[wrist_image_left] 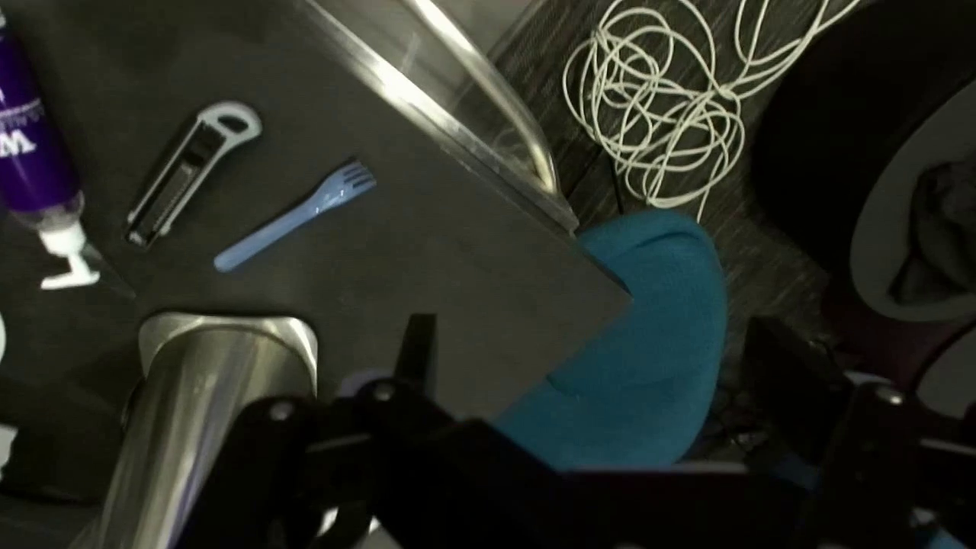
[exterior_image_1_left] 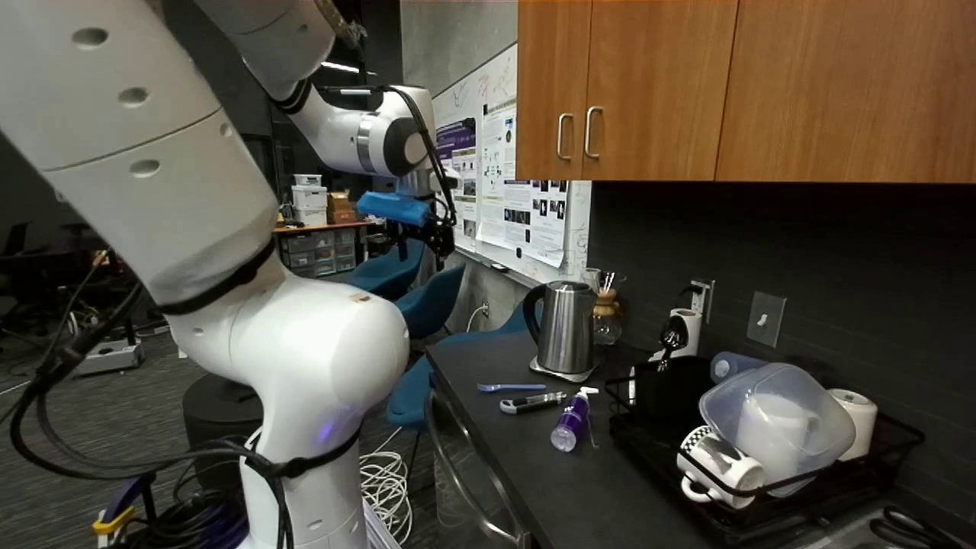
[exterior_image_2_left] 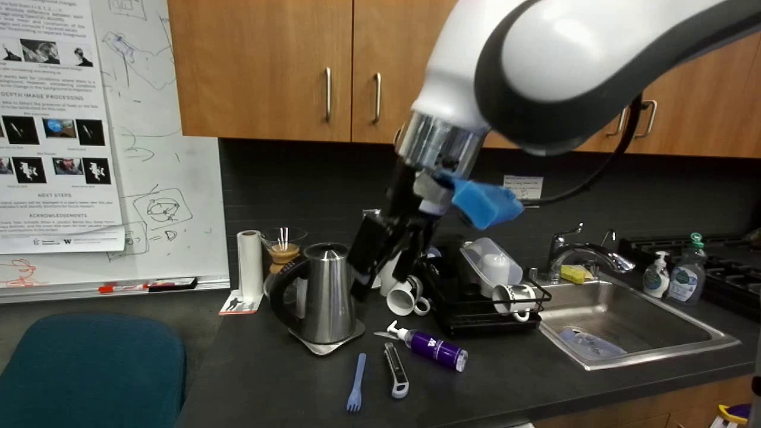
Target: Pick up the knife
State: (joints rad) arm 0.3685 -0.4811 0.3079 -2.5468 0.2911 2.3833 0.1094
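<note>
The gripper (wrist_image_left: 591, 335) is raised in the air, well apart from the countertop (exterior_image_2_left: 273, 380) in both exterior views. Its jaws are set wide apart; in the wrist view a teal chair (wrist_image_left: 659, 328) shows through the gap between them. A blue cover (exterior_image_2_left: 484, 202) is fitted at the wrist.

The knife (exterior_image_2_left: 386, 335) is on the countertop, visible only as a thin pale blade — the handle cannot be made out. In an exterior view the blade projects at nine o'clock from the pump end of the purple bottle (exterior_image_2_left: 440, 351), which lies on its side. Whether blade and bottle touch cannot be determined. In the wrist view the blade is at nine o'clock from the gap, well apart from it, with the tip directed between four and five o'clock.

Adjacent items, referenced to the bottle in the same exterior view: the box cutter (exterior_image_2_left: 396, 371) lies flat at eight o'clock, near the bottle. The blue fork (exterior_image_2_left: 357, 383) lies beyond the box cutter — tines directed to six o'clock. The kettle (exterior_image_2_left: 333, 297) stands upright at ten o'clock. The black dish rack (exterior_image_2_left: 493, 326) is between one and two o'clock.
</note>
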